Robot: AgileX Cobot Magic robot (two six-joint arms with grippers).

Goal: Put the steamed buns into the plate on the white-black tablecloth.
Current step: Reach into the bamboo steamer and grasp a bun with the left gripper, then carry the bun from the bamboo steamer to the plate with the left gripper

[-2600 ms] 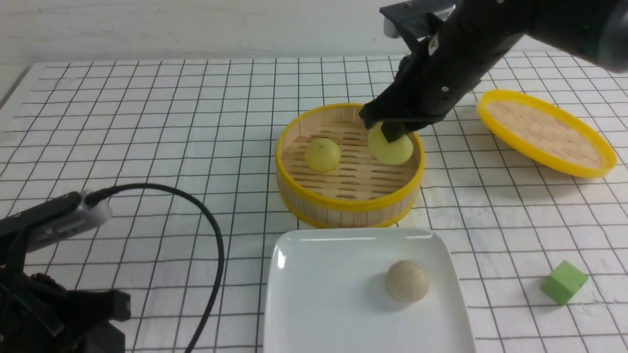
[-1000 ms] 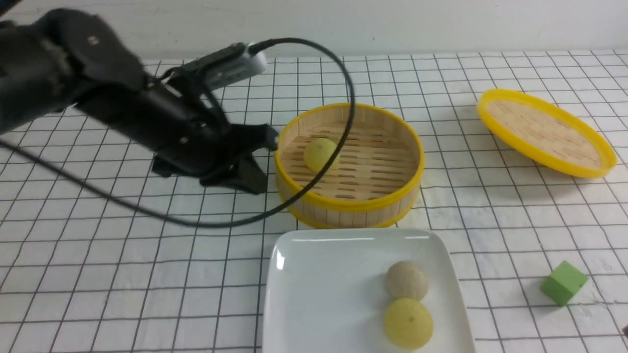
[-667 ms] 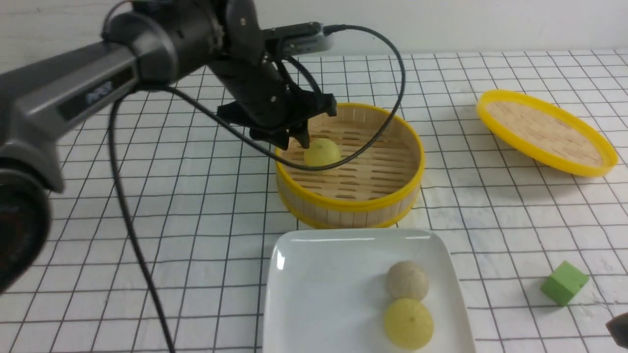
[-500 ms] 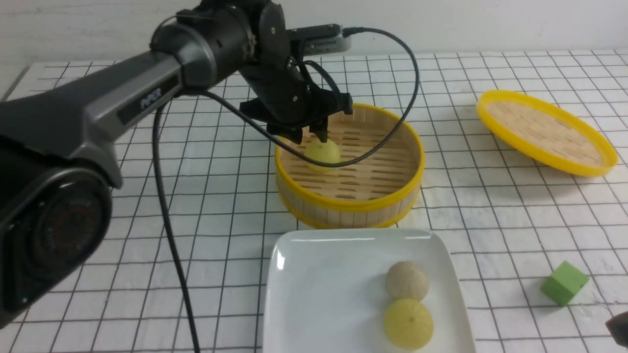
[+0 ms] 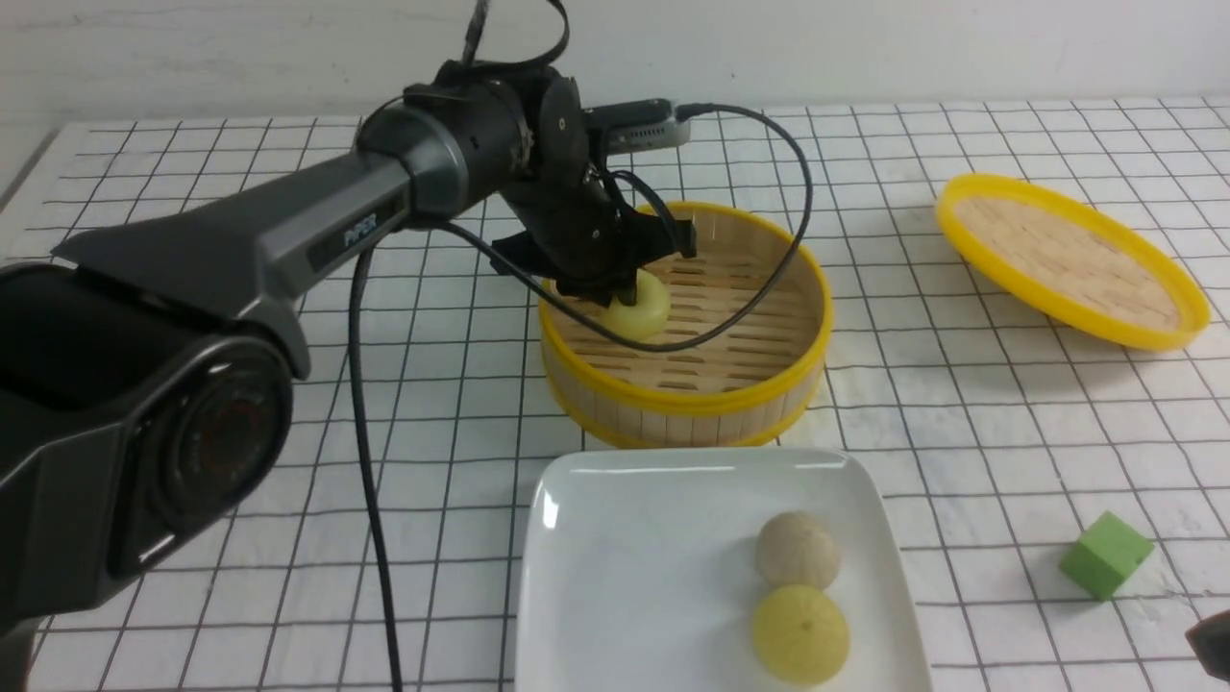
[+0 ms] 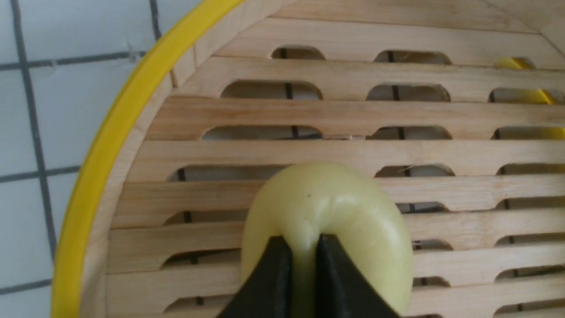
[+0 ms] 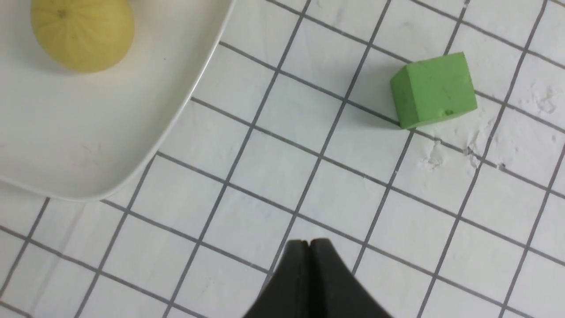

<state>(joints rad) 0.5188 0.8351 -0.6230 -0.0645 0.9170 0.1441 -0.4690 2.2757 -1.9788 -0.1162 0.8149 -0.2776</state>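
One pale yellow-green steamed bun (image 5: 642, 306) sits in the bamboo steamer basket (image 5: 684, 404). My left gripper (image 5: 620, 284) reaches down into the basket and is shut on this bun. In the left wrist view the black fingertips (image 6: 278, 260) pinch deep into the squashed bun (image 6: 329, 201). The other yellow-green bun (image 5: 800, 634) lies in the white plate (image 5: 625, 577) on the white-black tablecloth (image 5: 288, 404), next to a beige-grey bun (image 5: 797, 550). It also shows in the right wrist view (image 7: 82, 34). My right gripper (image 7: 309, 244) is shut and empty, low over the cloth beside the plate (image 7: 88, 150).
The yellow-rimmed woven lid (image 5: 1071, 258) lies tilted at the back right. A green cube (image 5: 1105, 554) sits on the cloth right of the plate, also in the right wrist view (image 7: 435, 90). The left arm's cable (image 5: 370, 461) hangs across the left side.
The right arm set one bun in the plate and drew back to the lower right. The left arm swung in over the basket, came down and shut on the remaining bun.
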